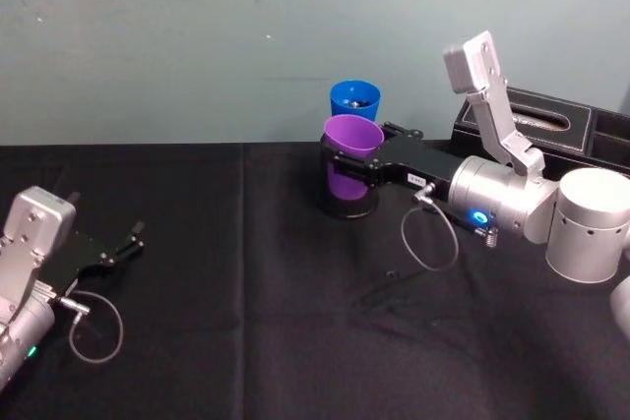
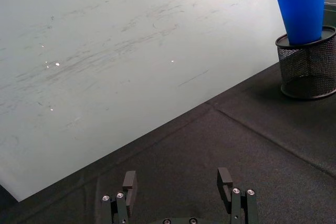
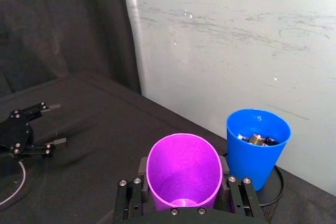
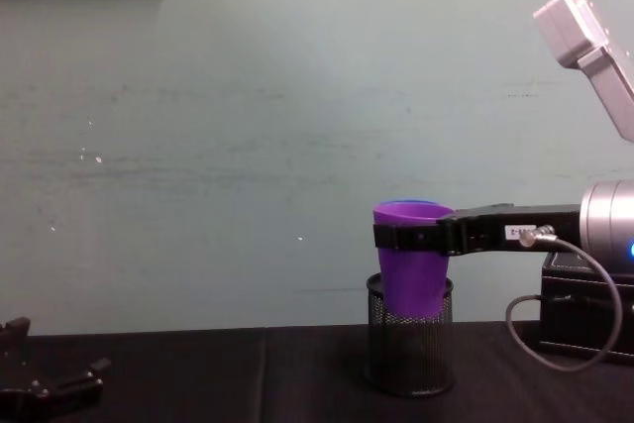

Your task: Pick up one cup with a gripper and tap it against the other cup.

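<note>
Grips the purple cup [image 1: 346, 184] upright below its rim with the right gripper [image 1: 346, 159], above the table [image 1: 246, 322], just near of the blue cup [image 1: 354, 100] standing in the black mesh holder [image 4: 409, 349] at far centre. Rests left gripper [image 1: 131, 241] near left, fingers [image 2: 129, 182] apart, empty.

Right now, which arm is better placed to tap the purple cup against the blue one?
Right. The right gripper is shut on the purple cup, beside the blue cup; the left gripper lies open, far off.
</note>
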